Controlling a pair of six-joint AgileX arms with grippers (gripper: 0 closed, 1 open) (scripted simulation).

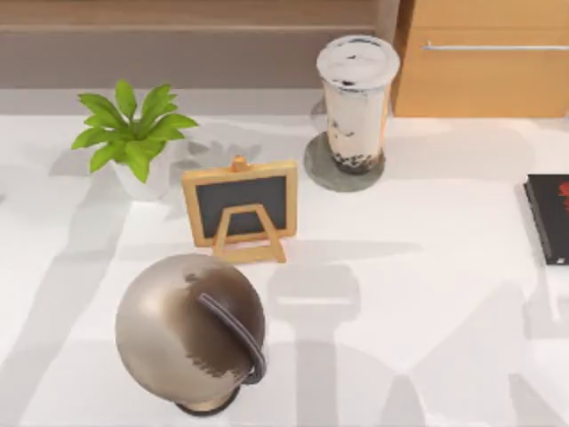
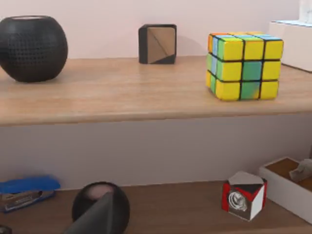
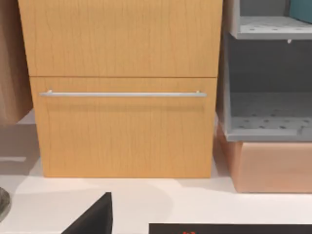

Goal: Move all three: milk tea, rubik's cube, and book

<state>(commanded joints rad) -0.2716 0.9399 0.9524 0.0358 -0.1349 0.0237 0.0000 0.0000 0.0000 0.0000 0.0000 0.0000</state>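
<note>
The milk tea (image 1: 356, 98), a tall clear cup with dark pearls and a whitish lid, stands upright on a flat grey disc (image 1: 320, 169) at the back of the white table. The rubik's cube (image 2: 243, 66) rests on a wooden shelf (image 2: 122, 92), level with my left wrist camera and some way off. A teal-blue corner of something sits on the upper grey shelf. A dark part of my left gripper (image 2: 95, 222) and of my right gripper (image 3: 95, 217) shows low in each wrist view, with nothing seen held.
A potted plant (image 1: 133, 133), a small chalkboard easel (image 1: 240, 209) and a metallic globe (image 1: 191, 329) stand on the table's left half. A black book with red marks (image 1: 549, 218) lies at the right edge. A wooden drawer cabinet (image 3: 122, 87) stands behind.
</note>
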